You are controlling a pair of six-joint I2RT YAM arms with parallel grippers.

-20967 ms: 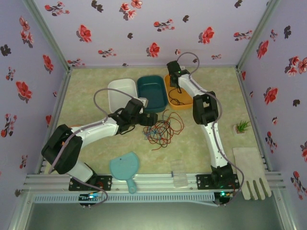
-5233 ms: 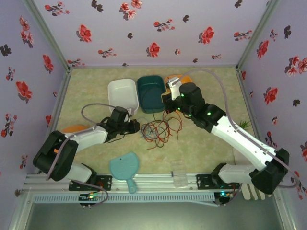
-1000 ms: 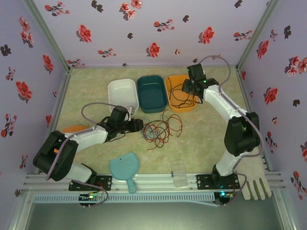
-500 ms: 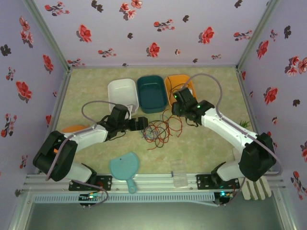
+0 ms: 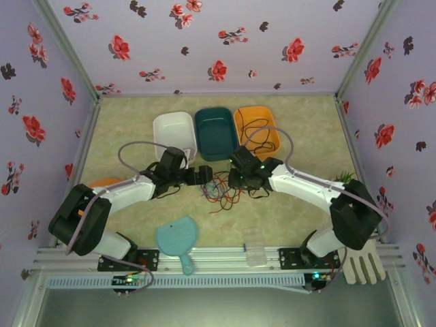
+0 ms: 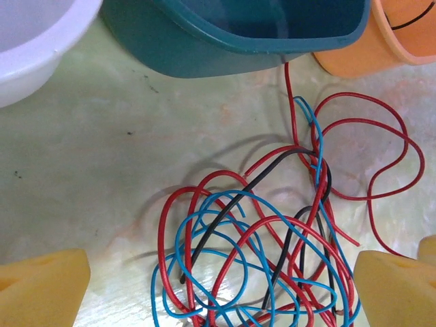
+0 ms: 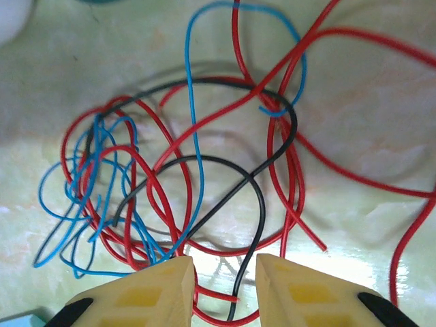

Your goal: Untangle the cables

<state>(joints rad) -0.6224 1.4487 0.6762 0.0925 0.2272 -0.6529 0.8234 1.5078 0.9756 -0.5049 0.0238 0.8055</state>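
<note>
Floral walls, green counter (image 5: pixel 300 225) from above: cables (image 5: pixel 223 193) are seen mid-counter between left hand (image 5: pixel 206 175) and right hand (image 5: pixel 236 179). Left wrist: hand spread wide over tangle. Right wrist: hand narrowed, red and black strands in gap.

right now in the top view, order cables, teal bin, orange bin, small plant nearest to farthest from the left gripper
1. cables, just right of the left gripper
2. teal bin, just behind
3. orange bin, back right
4. small plant, far right
</note>
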